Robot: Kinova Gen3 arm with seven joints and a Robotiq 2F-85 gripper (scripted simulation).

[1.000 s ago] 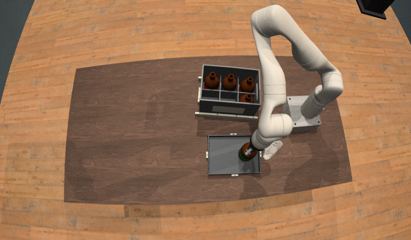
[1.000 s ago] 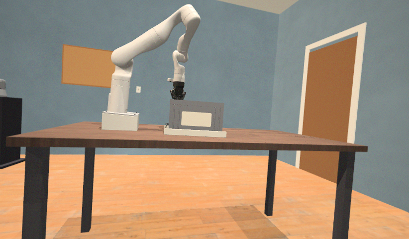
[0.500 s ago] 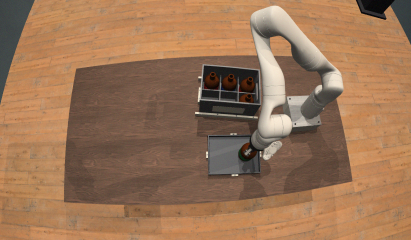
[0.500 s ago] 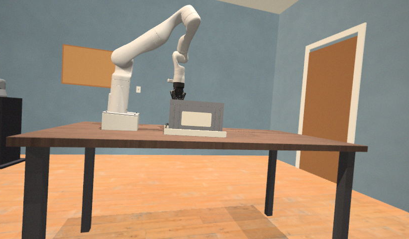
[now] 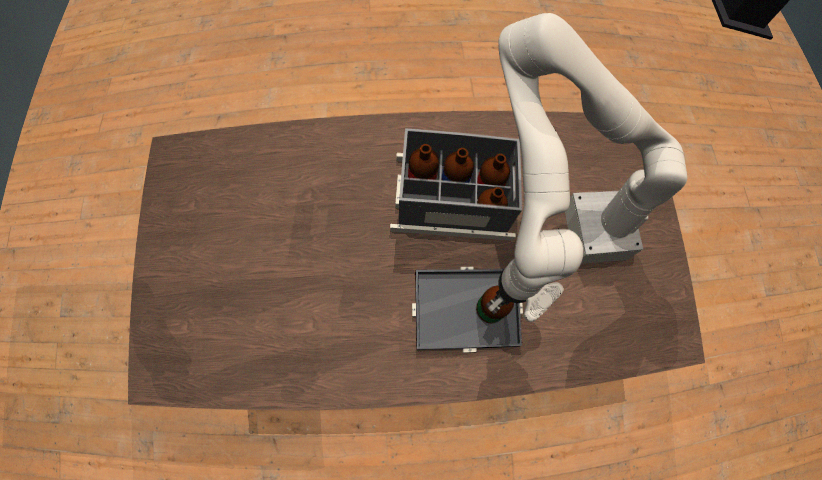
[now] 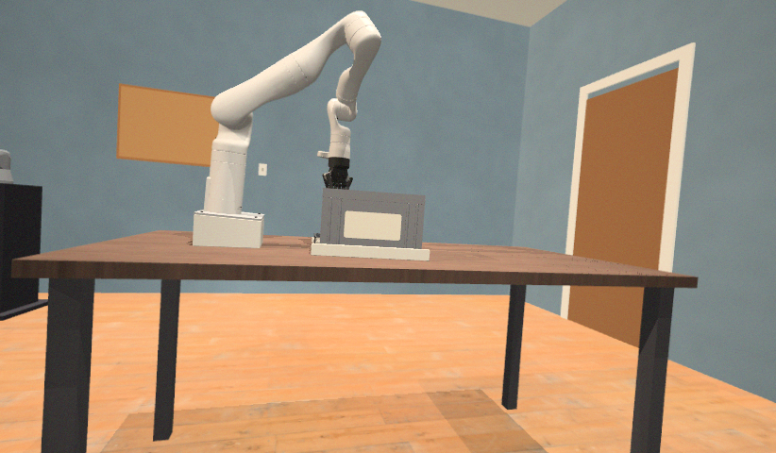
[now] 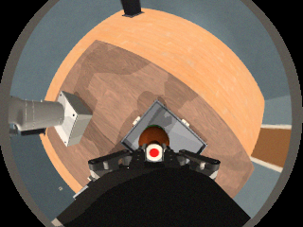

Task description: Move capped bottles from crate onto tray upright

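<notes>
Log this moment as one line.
gripper: shut on capped bottle | position: over tray | crate: four bottles remain

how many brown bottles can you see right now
5. Three stand in the crate's back row, one in its front right cell, and one is held over the tray. Crate walls may hide others.

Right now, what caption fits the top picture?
Gripper holds a brown bottle over the grey tray; four bottles wait in the crate.
</notes>
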